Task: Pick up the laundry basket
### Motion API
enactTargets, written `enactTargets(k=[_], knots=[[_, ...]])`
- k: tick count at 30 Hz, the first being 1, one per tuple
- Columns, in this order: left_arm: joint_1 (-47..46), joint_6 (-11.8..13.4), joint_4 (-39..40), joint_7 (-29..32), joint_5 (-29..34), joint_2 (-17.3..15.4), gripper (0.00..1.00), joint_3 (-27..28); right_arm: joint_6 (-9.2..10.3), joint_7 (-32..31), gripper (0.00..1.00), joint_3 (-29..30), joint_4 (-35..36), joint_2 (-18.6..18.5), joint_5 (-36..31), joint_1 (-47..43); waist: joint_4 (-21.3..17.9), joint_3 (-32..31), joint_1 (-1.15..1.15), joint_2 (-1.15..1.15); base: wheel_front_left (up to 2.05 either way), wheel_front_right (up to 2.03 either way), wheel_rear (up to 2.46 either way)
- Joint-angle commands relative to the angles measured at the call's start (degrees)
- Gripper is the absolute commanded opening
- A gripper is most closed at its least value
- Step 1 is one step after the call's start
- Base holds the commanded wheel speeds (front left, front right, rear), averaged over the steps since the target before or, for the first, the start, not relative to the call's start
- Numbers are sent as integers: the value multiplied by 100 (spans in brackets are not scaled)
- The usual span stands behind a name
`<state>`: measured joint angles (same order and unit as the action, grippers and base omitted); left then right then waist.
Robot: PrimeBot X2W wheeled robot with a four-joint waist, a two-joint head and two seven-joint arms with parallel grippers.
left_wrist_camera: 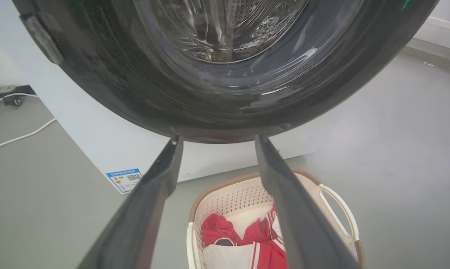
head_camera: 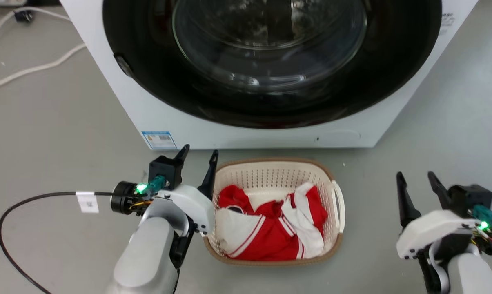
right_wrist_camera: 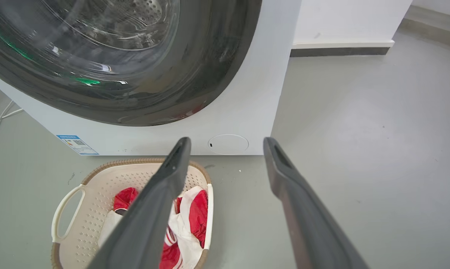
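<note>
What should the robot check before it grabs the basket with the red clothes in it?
1. Is the left gripper open? Ok, its fingers are apart.
2. Is the right gripper open? Ok, its fingers are apart.
3. Is the left gripper beside the laundry basket? Ok, it is next to the left rim.
4. Is the right gripper at the right handle? Not ok, bare floor lies between them.
5. Are the clothes inside the basket? Ok.
6. Is the left gripper lined up with the left handle? Cannot tell.
</note>
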<state>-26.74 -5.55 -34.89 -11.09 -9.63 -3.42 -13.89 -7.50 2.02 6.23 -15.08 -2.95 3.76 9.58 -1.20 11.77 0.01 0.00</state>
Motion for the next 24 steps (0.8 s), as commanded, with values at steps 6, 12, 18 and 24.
enactTargets(k=[6, 12, 18, 24], knots=[[-620, -77, -923, 158, -180, -91, 100, 38, 1, 63, 100, -271, -971, -65, 214, 753, -220, 875, -1, 0, 0, 0, 0], [-1184, -157, -1742, 277, -369, -204, 100, -10, 1, 194, 100, -643, -1983, -108, 394, 1505, -340, 1567, -1, 0, 0, 0, 0], [-1700, -187, -2381, 346, -597, -347, 100, -132, 1, 421, 100, -1034, -2788, -124, 584, 2235, -455, 2198, -1, 0, 0, 0, 0], [-2115, -193, -2728, 434, -955, -529, 100, -421, 1, 619, 100, -1390, -3470, -89, 801, 2909, -577, 2708, -1, 0, 0, 0, 0]])
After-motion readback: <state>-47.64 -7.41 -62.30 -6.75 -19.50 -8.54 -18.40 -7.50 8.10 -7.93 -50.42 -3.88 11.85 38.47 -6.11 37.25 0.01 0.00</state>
